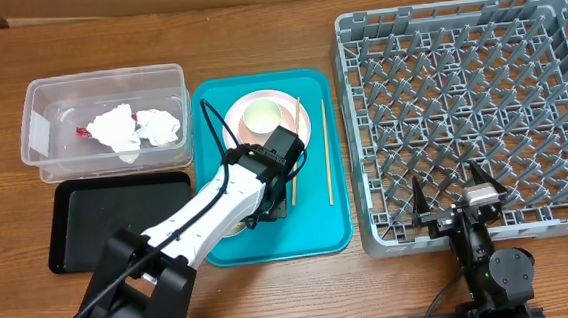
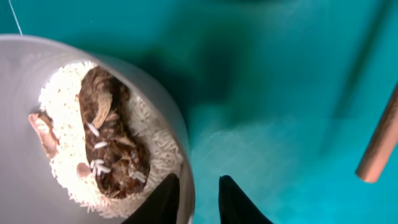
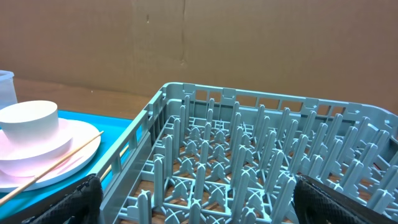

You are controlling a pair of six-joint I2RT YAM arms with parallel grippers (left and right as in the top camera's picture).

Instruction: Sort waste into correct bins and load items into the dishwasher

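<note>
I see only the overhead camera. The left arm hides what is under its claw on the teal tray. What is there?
Observer: By the left wrist camera, a grey-white bowl holding white rice and a brown food scrap.
Operator: Has the left claw gripped it?
Observer: Not yet. The left claw straddles the bowl's rim, one finger inside, one outside, and the teal tray shows between the outer finger and the rim.
Operator: Does the chopstick next to the plate lie flat on the tray?
Observer: No. The right wrist camera shows that chopstick lying across the edge of the pink plate.
</note>
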